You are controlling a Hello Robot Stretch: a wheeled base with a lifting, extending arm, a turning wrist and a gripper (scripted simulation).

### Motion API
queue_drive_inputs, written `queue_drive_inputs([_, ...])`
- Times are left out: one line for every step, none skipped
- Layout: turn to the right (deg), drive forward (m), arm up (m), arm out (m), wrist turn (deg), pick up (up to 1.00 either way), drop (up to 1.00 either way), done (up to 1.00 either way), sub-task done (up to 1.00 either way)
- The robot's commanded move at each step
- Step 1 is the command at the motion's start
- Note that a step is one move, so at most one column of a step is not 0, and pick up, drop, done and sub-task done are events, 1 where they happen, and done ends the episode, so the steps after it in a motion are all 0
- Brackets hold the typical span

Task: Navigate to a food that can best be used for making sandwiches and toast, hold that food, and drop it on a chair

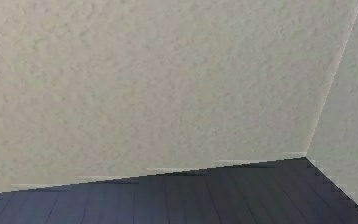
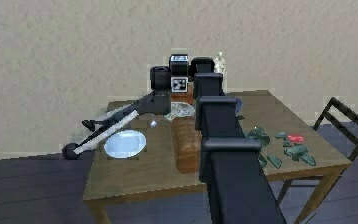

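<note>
A brown loaf-shaped block, likely the bread (image 2: 189, 148), lies on the wooden table (image 2: 152, 172) just left of the dark arm bar (image 2: 223, 130). The arm reaches out across the table toward the wall. At its far end stand two white marked squares, and left of them is the gripper's (image 2: 157, 80) dark body, above the table's far edge. Its long grey-and-black fingers reach to the lower left, their dark tips apart, and I see nothing held between them. A dark wooden chair (image 2: 339, 118) stands at the table's right end.
On the table are a white plate (image 2: 125, 144), a greyish dish (image 2: 179, 112), green and red bits (image 2: 282, 150) and a pale bottle (image 2: 220, 63). In the forward view a beige wall (image 1: 157, 80) stands close ahead over dark floor (image 1: 217, 195).
</note>
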Motion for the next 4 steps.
queue_drive_inputs([0.0,0.00,0.00,0.00,45.0,0.00,0.00,0.00,0.00])
queue_drive_inputs([0.0,0.00,0.00,0.00,45.0,0.00,0.00,0.00,0.00])
queue_drive_inputs([0.0,0.00,0.00,0.00,6.0,0.00,0.00,0.00,0.00])
queue_drive_inputs([0.0,0.00,-0.28,0.00,0.0,0.00,0.00,0.00,0.00])
